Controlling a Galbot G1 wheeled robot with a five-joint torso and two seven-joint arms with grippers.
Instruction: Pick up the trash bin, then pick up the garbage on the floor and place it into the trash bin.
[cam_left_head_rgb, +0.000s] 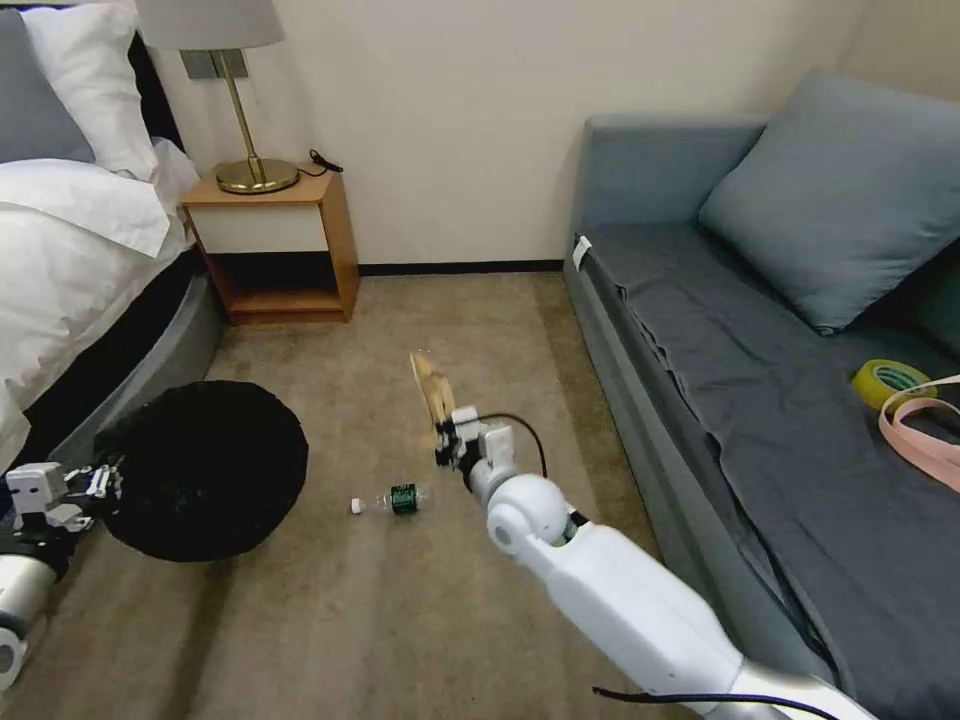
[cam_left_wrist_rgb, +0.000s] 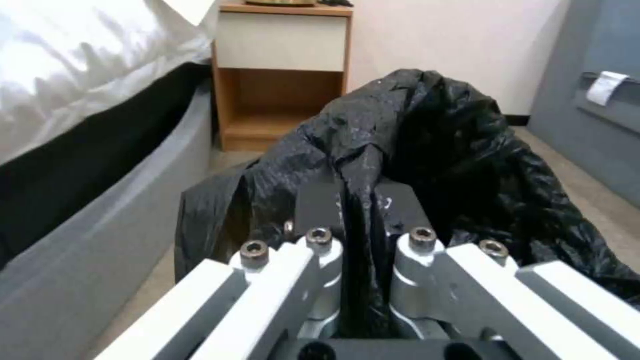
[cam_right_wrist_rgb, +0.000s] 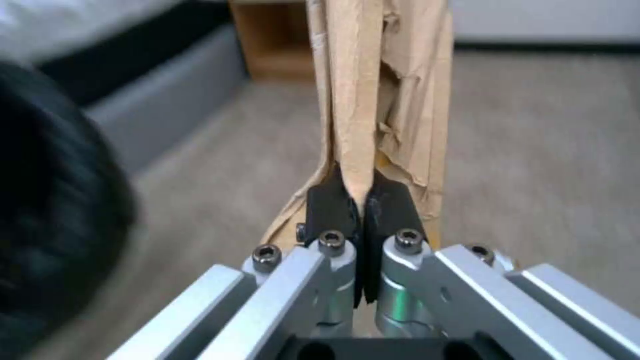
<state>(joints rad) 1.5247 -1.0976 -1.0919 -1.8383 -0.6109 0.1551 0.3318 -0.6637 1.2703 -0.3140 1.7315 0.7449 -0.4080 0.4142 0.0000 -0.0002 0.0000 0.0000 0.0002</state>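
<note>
With the left gripper (cam_left_head_rgb: 100, 487) pinching the bin (cam_left_head_rgb: 205, 468) liner at 8 o'clock and the right gripper (cam_left_head_rgb: 447, 437) pinching the paper bag (cam_left_head_rgb: 432, 388) mid-floor, that thin edge grip risks the bag slipping free short of the bin.

Soft, even indoor light, faint shadows on the carpet (cam_left_head_rgb: 330, 610); right wrist view's background is blurred.
</note>
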